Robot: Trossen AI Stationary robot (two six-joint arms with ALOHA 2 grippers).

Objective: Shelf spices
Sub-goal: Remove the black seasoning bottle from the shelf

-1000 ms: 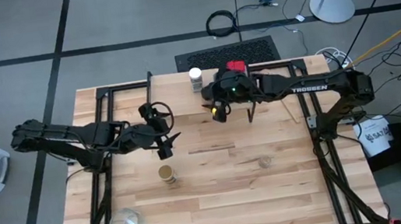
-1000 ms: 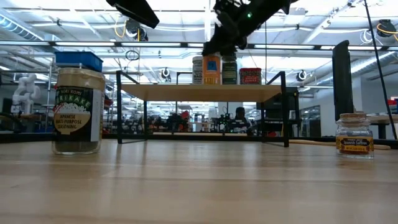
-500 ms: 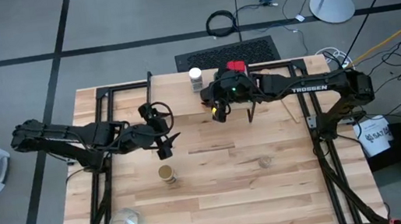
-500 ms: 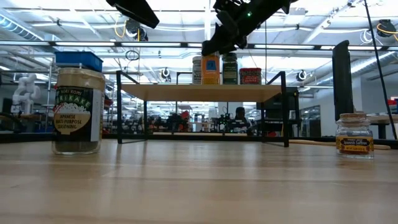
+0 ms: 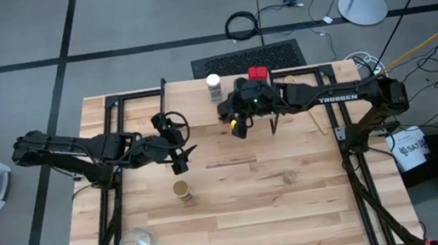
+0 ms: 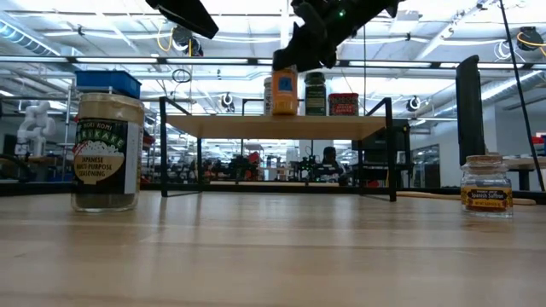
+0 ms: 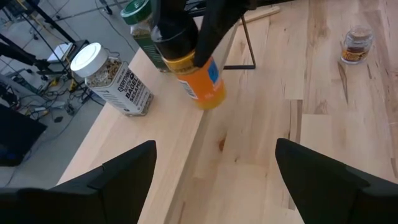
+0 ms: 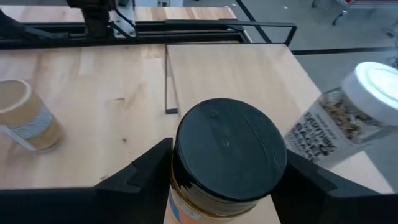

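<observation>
1. Right gripper [image 6: 299, 53] clamped on black-lidded orange jar [image 6: 285, 92], just above shelf [image 6: 281, 126].
2. Lower upright beside white-lidded jar [image 5: 213, 83]; release only once seated.
3. Left gripper [image 5: 178, 150] spread, idle over table.

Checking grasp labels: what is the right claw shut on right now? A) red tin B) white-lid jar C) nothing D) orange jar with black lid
D: the right claw grips the orange jar with black lid just under its lid, tilted over the shelf.
</observation>
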